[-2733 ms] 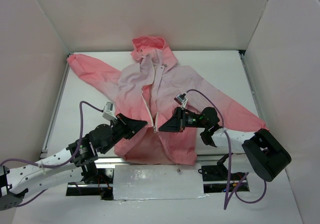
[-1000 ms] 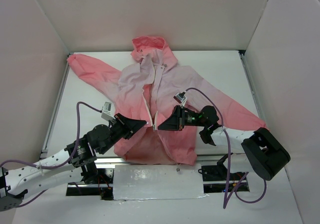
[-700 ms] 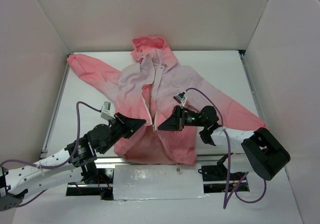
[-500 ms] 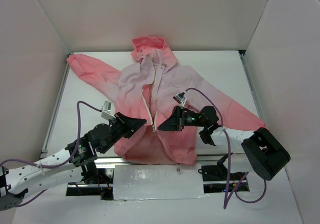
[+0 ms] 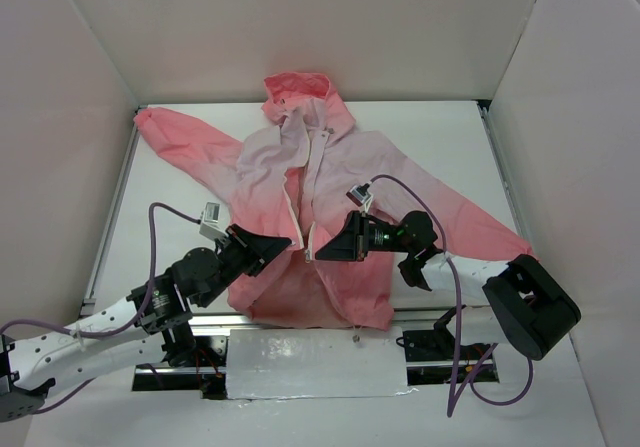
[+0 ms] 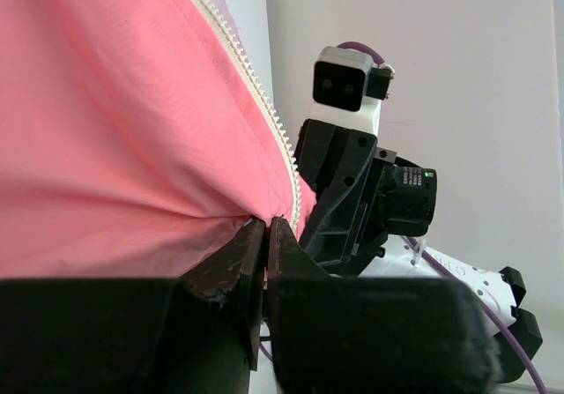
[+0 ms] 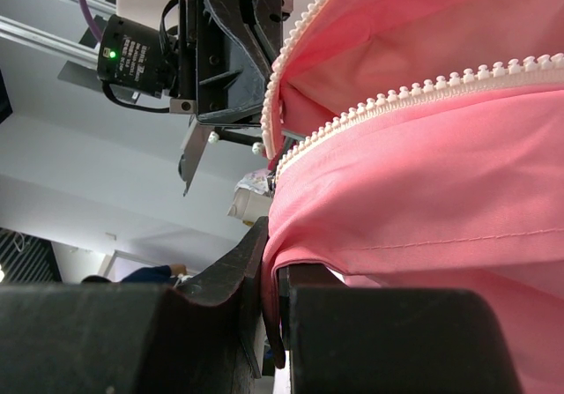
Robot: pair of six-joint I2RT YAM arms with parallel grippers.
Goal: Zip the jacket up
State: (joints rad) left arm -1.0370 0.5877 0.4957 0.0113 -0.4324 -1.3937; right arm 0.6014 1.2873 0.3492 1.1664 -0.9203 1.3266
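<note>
The jacket [image 5: 330,167] lies spread on the table, hood at the back, coral pink fading to pale lilac at the chest, its white zipper [image 5: 303,202] open along most of the front. My left gripper [image 5: 290,241] is shut on the jacket's left front edge beside the zipper teeth [image 6: 264,103]. My right gripper [image 5: 319,255] faces it from the right and is shut on a fold of the right front panel [image 7: 414,191], just below its row of zipper teeth [image 7: 423,90]. The two grippers stand tip to tip at the lower part of the zipper.
White walls enclose the table on the left, back and right. A metal rail [image 5: 108,229] runs along the table's left edge. A foil-covered plate [image 5: 315,363] lies between the arm bases. Purple cables [image 5: 455,297] loop from both wrists.
Almost nothing has moved. Both grippers hold the same grips on the jacket's front edges; the left arm has shifted very slightly.
</note>
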